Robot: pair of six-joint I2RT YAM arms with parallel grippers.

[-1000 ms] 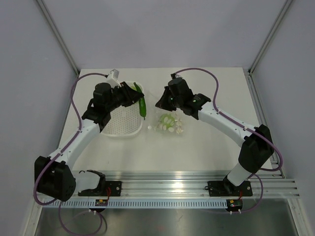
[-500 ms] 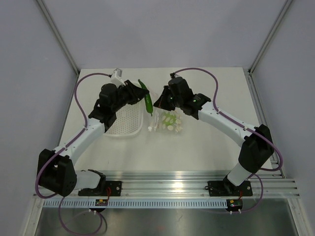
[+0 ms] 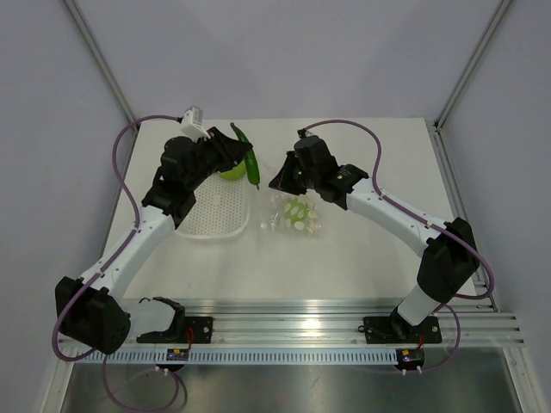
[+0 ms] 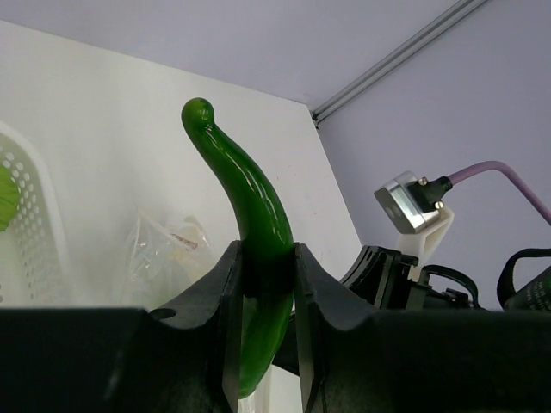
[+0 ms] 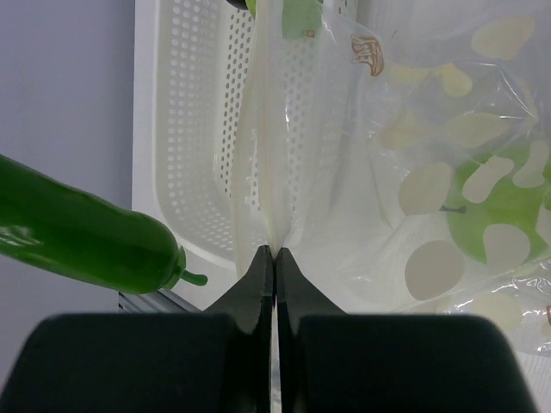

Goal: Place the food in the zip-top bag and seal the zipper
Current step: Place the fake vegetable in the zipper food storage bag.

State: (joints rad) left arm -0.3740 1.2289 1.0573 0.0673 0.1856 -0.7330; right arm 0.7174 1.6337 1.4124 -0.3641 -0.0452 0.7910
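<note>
My left gripper (image 3: 246,162) is shut on the slender green chili pepper (image 4: 250,206), holding it in the air above the far right corner of the white perforated tray (image 3: 215,215). A lime-green ball (image 3: 231,169) lies in the tray under it. The clear dotted zip-top bag (image 3: 297,215) lies right of the tray with a lime-green piece (image 5: 495,202) inside. My right gripper (image 5: 274,251) is shut on the bag's mouth edge and holds it up. The chili (image 5: 77,232) hangs left of that edge. The small dark piece is partly in view in the tray.
The tray (image 5: 189,129) sits right against the bag's left side. Both arms reach in from the near edge and nearly meet at the middle back of the white table (image 3: 362,258). Metal frame posts stand at the back corners.
My left gripper has carried the chili up from the tray's right rim and toward the back. The right gripper has stayed on the bag's edge; the bag has shifted slightly.
</note>
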